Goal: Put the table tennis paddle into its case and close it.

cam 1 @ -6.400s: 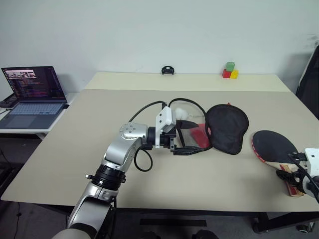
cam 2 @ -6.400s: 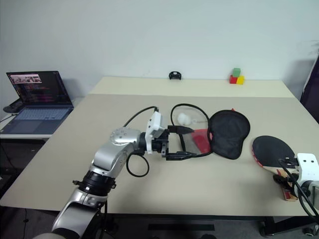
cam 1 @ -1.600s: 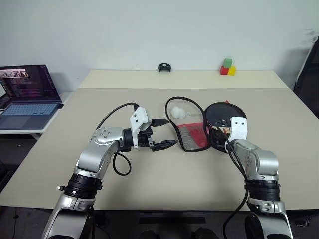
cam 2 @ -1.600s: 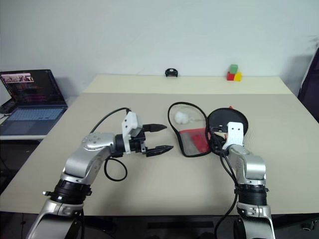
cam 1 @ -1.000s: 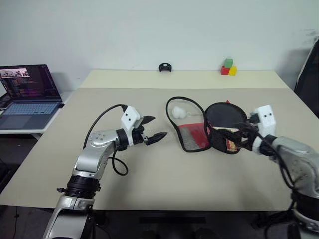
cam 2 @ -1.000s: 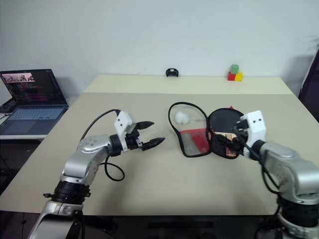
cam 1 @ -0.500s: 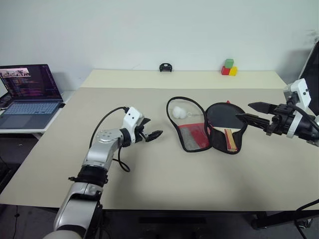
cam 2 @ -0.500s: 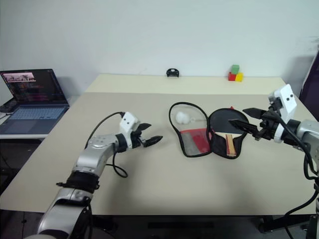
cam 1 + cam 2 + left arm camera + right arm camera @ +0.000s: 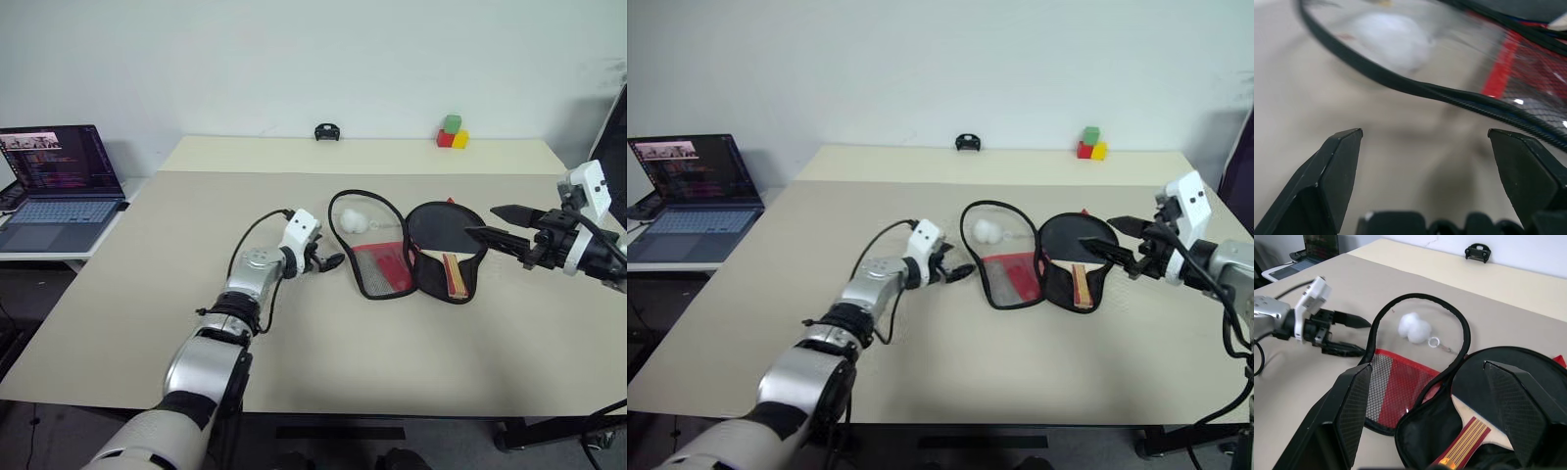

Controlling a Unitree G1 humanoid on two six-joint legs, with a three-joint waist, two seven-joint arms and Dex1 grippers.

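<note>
The case (image 9: 380, 271) lies open mid-table, its red mesh flap on the left and its black half (image 9: 1528, 367) on the right. The table tennis paddle (image 9: 446, 235) rests inside the black half, its striped wooden handle (image 9: 1467, 434) pointing toward me. My left gripper (image 9: 331, 262) is open, low over the table just left of the case's zipper rim (image 9: 1459, 95), apart from it. My right gripper (image 9: 485, 222) hovers open, above and right of the case, holding nothing. A white fluffy ball (image 9: 1413, 325) sits inside the loop of the flap's rim.
A laptop (image 9: 64, 176) stands on a side table to the left. At the table's far edge are a small black object (image 9: 326, 132) and coloured blocks (image 9: 452, 133). A small metal ring (image 9: 1434, 340) lies beside the ball.
The paddle, earlier on the table at right, now lies in the case. My right gripper has let go and drawn back right. My left gripper has moved right, up to the case's rim.
</note>
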